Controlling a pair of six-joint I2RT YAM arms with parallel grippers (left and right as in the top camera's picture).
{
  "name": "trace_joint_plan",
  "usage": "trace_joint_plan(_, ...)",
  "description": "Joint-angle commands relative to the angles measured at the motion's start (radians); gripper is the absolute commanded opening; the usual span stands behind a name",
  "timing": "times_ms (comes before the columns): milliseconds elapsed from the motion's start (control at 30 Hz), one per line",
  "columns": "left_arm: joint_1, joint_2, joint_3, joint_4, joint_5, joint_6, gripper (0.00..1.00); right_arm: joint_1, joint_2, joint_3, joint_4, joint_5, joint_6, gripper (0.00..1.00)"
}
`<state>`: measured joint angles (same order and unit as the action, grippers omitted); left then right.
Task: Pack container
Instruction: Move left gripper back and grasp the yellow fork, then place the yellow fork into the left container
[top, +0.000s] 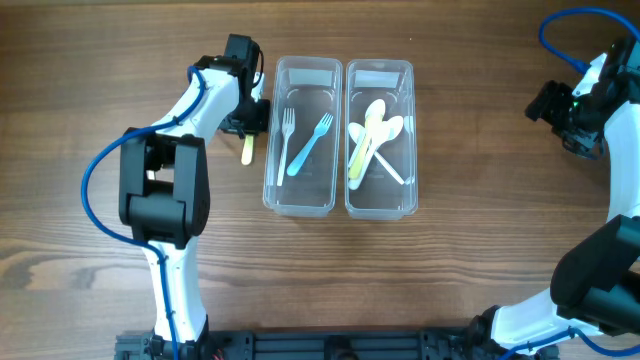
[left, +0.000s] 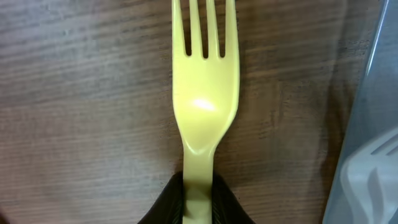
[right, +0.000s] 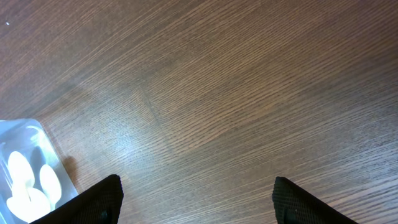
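Two clear containers stand side by side mid-table. The left container (top: 302, 200) holds a white fork (top: 283, 134) and a blue fork (top: 310, 144). The right container (top: 380, 205) holds several white and yellow spoons (top: 372, 135). A yellow fork (left: 205, 93) lies on the wood just left of the left container; it also shows in the overhead view (top: 247, 150). My left gripper (left: 199, 199) is shut on its handle. My right gripper (right: 196, 186) is open and empty over bare wood at the far right, seen from above (top: 578, 118).
The rim of the left container (left: 373, 162) shows at the right edge of the left wrist view. A corner of the spoon container (right: 28, 168) shows at the lower left of the right wrist view. Bare wooden table surrounds the containers.
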<state>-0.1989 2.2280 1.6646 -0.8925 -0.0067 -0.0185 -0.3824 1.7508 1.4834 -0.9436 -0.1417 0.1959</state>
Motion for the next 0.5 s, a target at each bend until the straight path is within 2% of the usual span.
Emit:
trace_joint_plan(0, -0.002, -0.062, -0.029, -0.046, -0.046, 0.011, 0.12, 0.003, 0.009, -0.003, 0.001, -0.008, -0.013, 0.77)
trace_joint_plan(267, -0.014, -0.348, 0.006, -0.15, -0.056, 0.002, 0.16, 0.003, 0.009, -0.003, 0.001, -0.008, -0.012, 0.77)
trace_joint_plan(400, -0.068, -0.454, 0.006, -0.144, 0.126, -0.056, 0.17, 0.003, 0.009, -0.003, 0.008, -0.008, -0.012, 0.77)
trace_joint_plan(467, -0.103, -0.452, 0.003, -0.138, 0.129, -0.106, 0.17, 0.003, 0.009, -0.003, 0.008, -0.008, -0.012, 0.77)
